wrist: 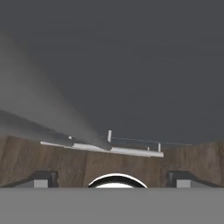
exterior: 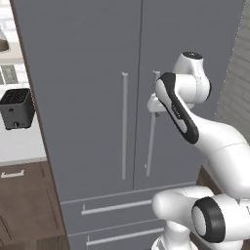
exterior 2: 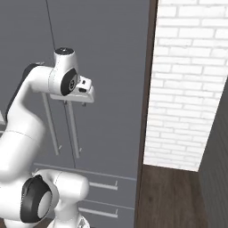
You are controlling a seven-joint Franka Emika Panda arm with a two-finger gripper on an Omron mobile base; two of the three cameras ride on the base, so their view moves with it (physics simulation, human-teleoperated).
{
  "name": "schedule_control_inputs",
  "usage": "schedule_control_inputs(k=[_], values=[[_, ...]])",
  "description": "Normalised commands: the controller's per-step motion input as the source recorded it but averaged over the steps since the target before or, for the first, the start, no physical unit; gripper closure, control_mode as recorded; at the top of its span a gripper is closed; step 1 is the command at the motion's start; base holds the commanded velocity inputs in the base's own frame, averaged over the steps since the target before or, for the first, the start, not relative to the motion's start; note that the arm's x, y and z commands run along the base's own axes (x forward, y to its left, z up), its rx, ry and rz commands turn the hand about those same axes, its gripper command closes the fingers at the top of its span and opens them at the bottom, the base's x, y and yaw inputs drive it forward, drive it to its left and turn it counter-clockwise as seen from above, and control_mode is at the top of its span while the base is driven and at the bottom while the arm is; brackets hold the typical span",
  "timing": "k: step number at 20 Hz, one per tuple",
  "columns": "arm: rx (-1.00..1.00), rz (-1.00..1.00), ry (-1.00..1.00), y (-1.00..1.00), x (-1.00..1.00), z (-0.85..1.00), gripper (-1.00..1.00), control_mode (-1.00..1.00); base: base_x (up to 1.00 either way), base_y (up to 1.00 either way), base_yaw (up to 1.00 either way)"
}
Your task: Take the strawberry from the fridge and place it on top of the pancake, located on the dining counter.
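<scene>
The strawberry must be inside the fridge [exterior: 93,112], and both doors are shut, so I cannot see it. I think it is tiny, light and soft, so I should pinch it gently around its fat middle. My gripper [exterior 2: 75,103] is up by the right door's handle [exterior: 150,146]. My jaws are spread wide, holding nothing. A toaster [exterior: 17,108] sits off left.

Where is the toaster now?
In the left base view the dark toaster stands on the pale wall counter, at the picture's left edge, just left of the closed grey fridge.
</scene>
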Motion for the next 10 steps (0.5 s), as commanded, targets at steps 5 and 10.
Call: schedule_control_inputs(k=[5, 10], values=[[0.00, 0.00, 0.00, 0.00, 0.00, 0.00, -1.00, 1.00, -0.04, 0.60, -0.01], [0.00, 0.00, 0.00, 0.00, 0.00, 0.00, -1.00, 1.00, -0.32, 0.04, -0.03]])
